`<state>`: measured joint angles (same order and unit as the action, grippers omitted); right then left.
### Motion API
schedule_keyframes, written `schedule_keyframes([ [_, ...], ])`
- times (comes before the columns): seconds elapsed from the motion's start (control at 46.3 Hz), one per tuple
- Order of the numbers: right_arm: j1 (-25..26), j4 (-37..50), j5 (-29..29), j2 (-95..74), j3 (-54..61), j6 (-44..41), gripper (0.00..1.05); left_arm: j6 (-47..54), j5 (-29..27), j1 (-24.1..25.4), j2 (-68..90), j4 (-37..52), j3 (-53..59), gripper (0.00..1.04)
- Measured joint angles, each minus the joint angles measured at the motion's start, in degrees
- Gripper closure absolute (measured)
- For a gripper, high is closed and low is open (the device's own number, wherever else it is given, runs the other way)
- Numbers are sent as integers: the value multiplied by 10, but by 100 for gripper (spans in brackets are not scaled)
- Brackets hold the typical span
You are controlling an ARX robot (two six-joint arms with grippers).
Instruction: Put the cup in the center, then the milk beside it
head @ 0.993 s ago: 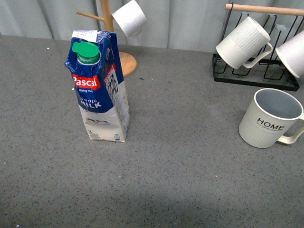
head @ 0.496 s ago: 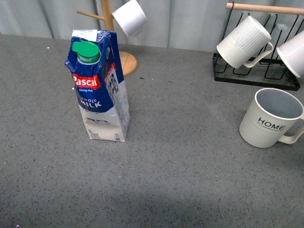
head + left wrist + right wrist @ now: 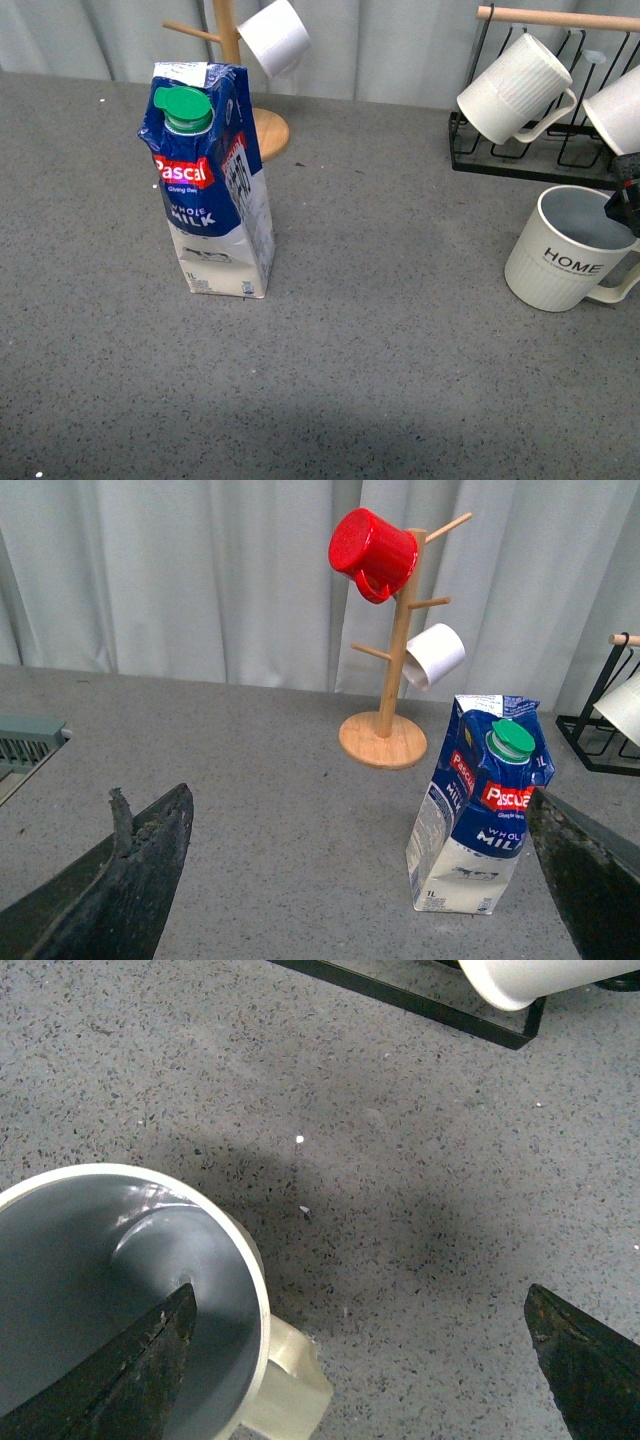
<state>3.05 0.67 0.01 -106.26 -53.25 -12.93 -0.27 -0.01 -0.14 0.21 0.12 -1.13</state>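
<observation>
Find the cup (image 3: 568, 255) upright at the right edge of the counter (image 3: 400, 350), just in front of the rack (image 3: 560, 18). Your right hand (image 3: 358, 1295) hangs over it with its fingers apart. One finger (image 3: 120, 1380) sits over the grey-blue inside and the other (image 3: 590, 1360) over bare counter, with the cup's wall and handle between them (contact cannot be judged). The milk (image 3: 210, 190) stands upright left of centre, in front of the mug tree (image 3: 383, 742) and well apart from the cup. Your left hand (image 3: 360, 795) is spread wide, holds nothing, and faces the milk.
</observation>
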Motion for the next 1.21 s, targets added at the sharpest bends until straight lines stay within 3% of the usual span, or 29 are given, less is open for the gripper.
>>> schedule_keyframes([
  [0.259, -16, -35, -5, -42, -54, 14, 11, 0, 0, 0, 0, 0, 0, 6],
  [0.777, -20, -69, -1, -61, -69, 21, 103, 0, 0, 0, 0, 0, 0, 6],
  [1.079, -27, -87, -19, -53, -81, -1, 103, 0, 0, 0, 0, 0, 0, 6],
  [1.209, -42, -115, -56, -43, -90, -35, 103, 0, 0, 0, 0, 0, 0, 6],
])
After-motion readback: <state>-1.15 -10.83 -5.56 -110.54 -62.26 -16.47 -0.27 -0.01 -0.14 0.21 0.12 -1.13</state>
